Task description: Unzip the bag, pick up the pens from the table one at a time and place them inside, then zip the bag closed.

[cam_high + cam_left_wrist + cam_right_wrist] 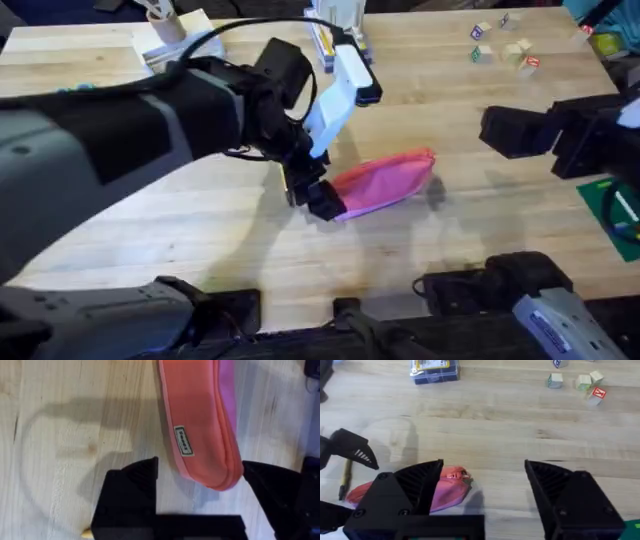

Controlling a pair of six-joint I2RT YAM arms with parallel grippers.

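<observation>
Pale butcher-block planks make up the desk [200, 215], with seams and grain running across it, matte and a bit scuffed. Lying flat near the middle is the bag [385, 182], a soft pink fabric pouch, long with rounded ends; in the left wrist view its face reads more salmon, with a purple strip along one edge and a small sewn-on label (text too small to read).

The left tool [312, 195] sits at the bag's near-left end, black and blocky. From the left wrist view its fingers [131, 494] stand spread apart, one on each side of the pouch's rounded end, not pinching the fabric. I can make out the zipper pull in the right wrist view, at the bag's right end, and the tool's body covers the other end of the bag in the overhead.

The right tool [482, 492] hangs off to the right, well apart from the bag, fingers wide open with ribbed inner faces, nothing between them. One finger blocks part of the pouch in its own view.

One pen [345, 479] shows in the right wrist view, a slim yellowish stick with a dark tip lying on the desk just beside the bag's far end, partly cut off by the left arm.

Far back there are small lettered cubes [505, 48] and a blue-and-yellow box [434, 370], well away from everything.
</observation>
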